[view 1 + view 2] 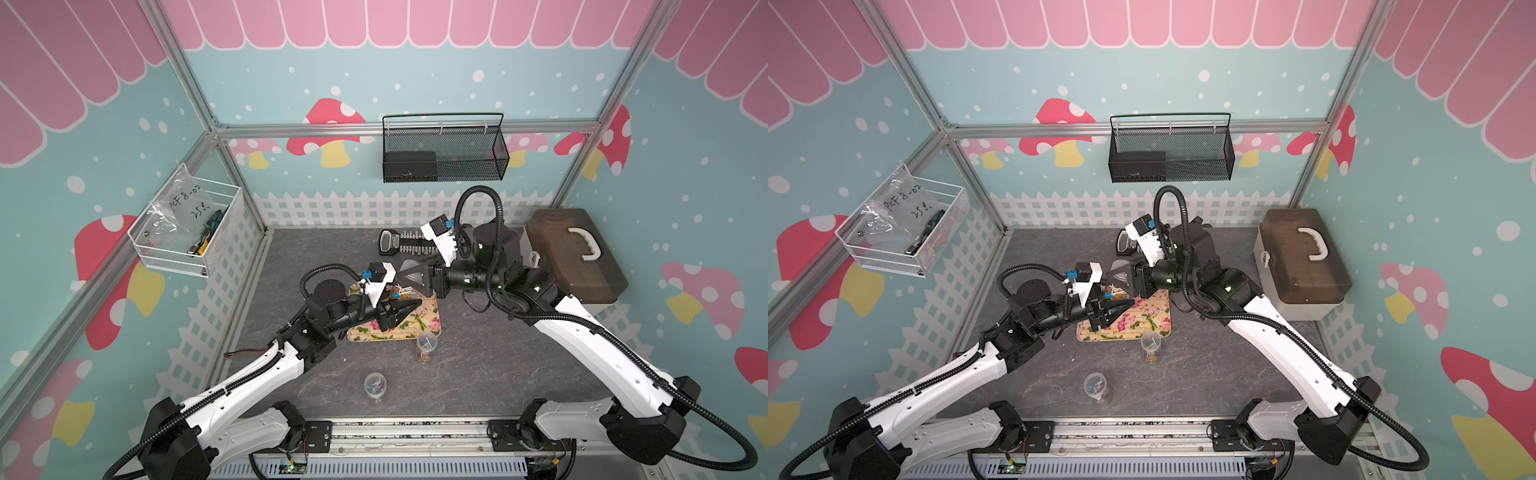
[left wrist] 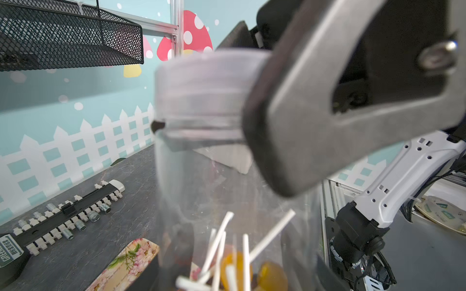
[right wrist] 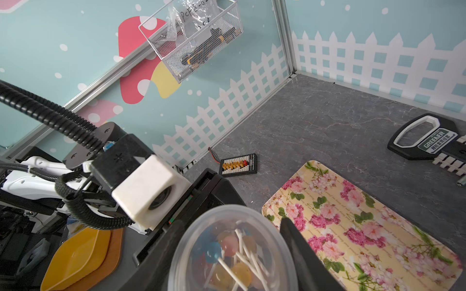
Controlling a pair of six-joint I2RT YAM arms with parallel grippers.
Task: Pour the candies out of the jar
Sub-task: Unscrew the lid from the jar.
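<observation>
A clear plastic jar [image 1: 401, 291] [image 1: 1115, 291] hangs over the middle of the far edge of the flowered tray [image 1: 419, 326] [image 1: 1144, 322], with my left gripper [image 1: 411, 307] [image 2: 239, 252] shut on its lower body. Inside lie the candies [image 3: 227, 252] [image 2: 234, 267], orange, blue and pink heads on white sticks. The translucent lid [image 2: 201, 85] [image 3: 232, 214] sits on the jar. My right gripper [image 1: 405, 276] [image 3: 229, 252] comes from the right, a finger on each side of the lid.
Two more small clear jars [image 1: 427, 341] [image 1: 375, 384] stand on the table in front of the tray. A socket set [image 1: 399, 243] lies behind, a brown-lidded toolbox [image 1: 577, 257] at the right. A small connector board [image 3: 238, 165] lies by the left wall.
</observation>
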